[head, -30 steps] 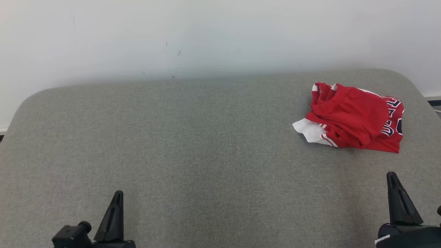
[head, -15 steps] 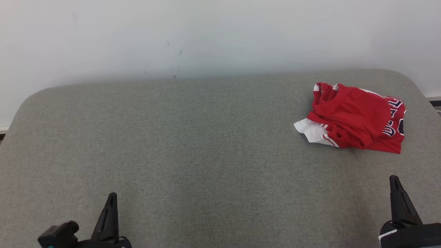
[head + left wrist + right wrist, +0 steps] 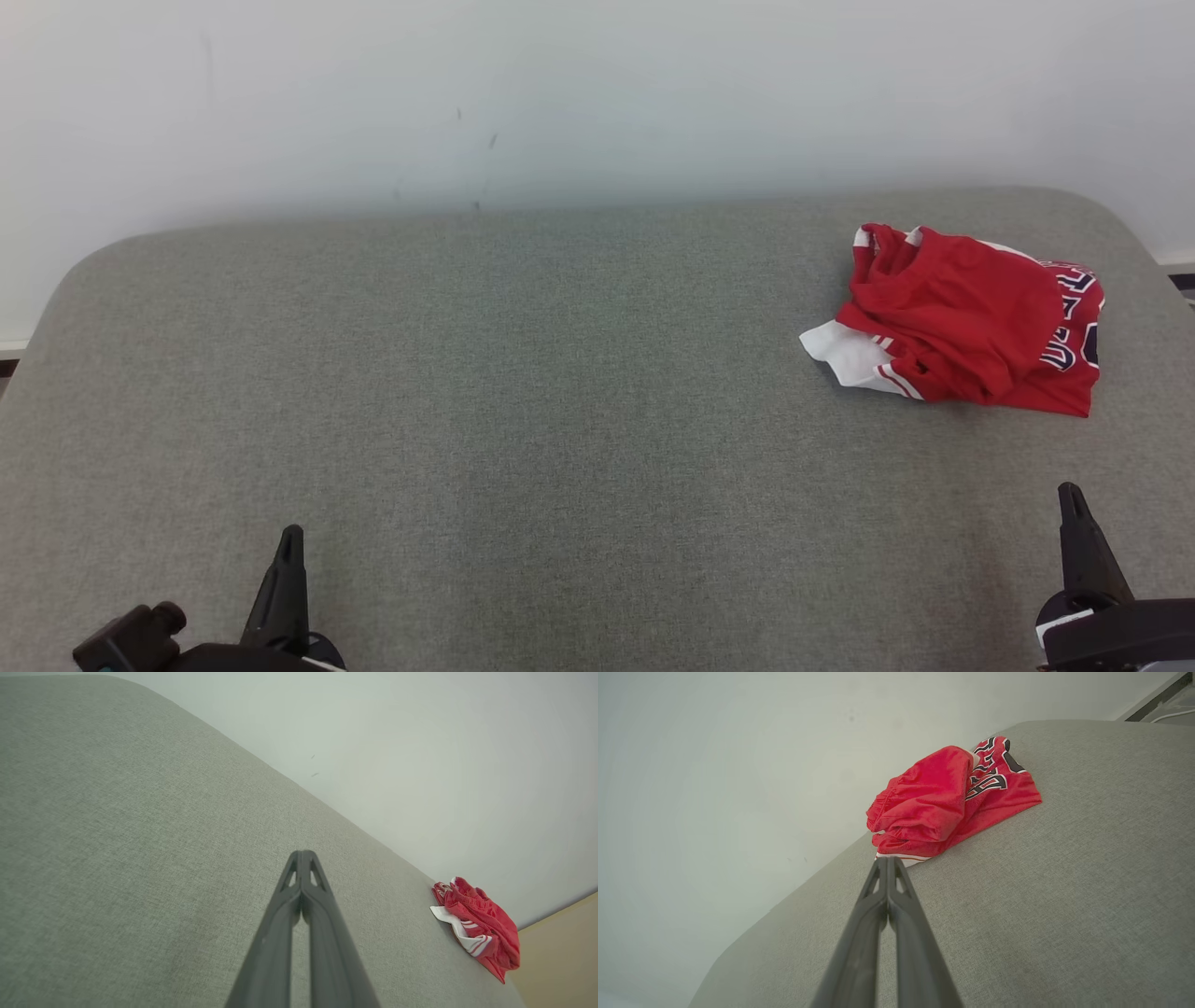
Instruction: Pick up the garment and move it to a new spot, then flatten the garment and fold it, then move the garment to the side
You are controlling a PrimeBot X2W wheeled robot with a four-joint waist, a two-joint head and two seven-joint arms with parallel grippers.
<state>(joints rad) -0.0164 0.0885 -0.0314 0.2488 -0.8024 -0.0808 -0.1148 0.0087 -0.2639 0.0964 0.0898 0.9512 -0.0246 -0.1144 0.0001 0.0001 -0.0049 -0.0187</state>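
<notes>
Two grippers sit at the near edge. The left gripper (image 3: pixel 290 534) is at the near left and the right gripper (image 3: pixel 1072 490) at the near right, and both point toward the far side. In each wrist view the two long dark fingers are pressed together at their tips, with nothing caught between them. Both stand clear of the cloth. The right one is on the garment's near side, with a strip of bare surface between them.

There is one work surface (image 3: pixel 560 401). It is a broad top covered in grey-green woven fabric, with rounded far corners.

There is one garment (image 3: pixel 962 317), and it lies far right on that surface, close to the rounded far-right corner. It is a crumpled, loosely doubled-over heap of bright red cloth. A gathered red edge sits at its far left. A white panel with thin red stripes sticks out at its near left. Dark letters outlined in white run along its right side, too folded to read.

Behind the surface rises one plain pale wall (image 3: pixel 597 84) with a few small dark marks (image 3: pixel 492 140). A dark skirting strip (image 3: pixel 1178 277) shows at the far right. A tan floor (image 3: pixel 560 956) shows past the surface's right end.
</notes>
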